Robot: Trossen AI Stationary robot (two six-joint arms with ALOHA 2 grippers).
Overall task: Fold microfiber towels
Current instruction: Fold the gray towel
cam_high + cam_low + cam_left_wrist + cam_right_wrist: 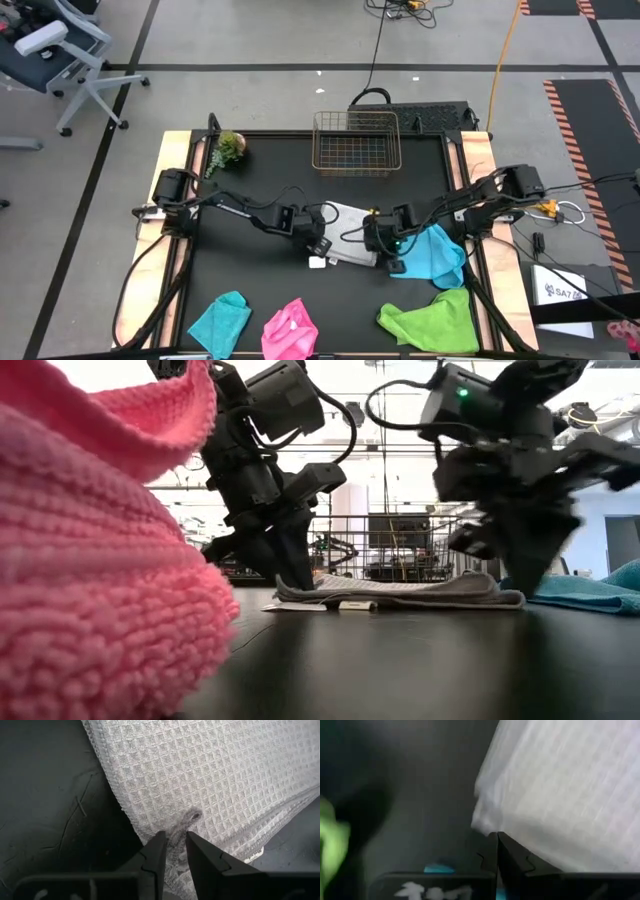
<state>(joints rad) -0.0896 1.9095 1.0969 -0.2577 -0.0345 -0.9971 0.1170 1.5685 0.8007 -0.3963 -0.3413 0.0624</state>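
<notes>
A white waffle-weave microfiber towel (350, 243) lies folded flat at the middle of the black tabletop (260, 170), and both arms meet over it. The left tool (173, 851) has its two dark fingers only narrowly apart, with a small pinch of the white cloth's edge bunched between them; in the high view its tips are hidden under the arm's own body (318, 241). The right tool (496, 851) sits at the towel's opposite side with its fingers pressed together; whether any cloth is caught between them cannot be made out, as that picture is smeared.

A sky blue towel (432, 254) lies crumpled just beside the white one, partly covered by the right arm. Along the near edge sit a small teal towel (221, 321), a hot pink towel (289, 333) cut off by the frame, and a lime green towel (432, 320). In the low view the pink cloth (90, 550) fills the foreground and blocks much of the tabletop. A wire basket (355, 142) and a small green plant (228, 148) stand at the far side.
</notes>
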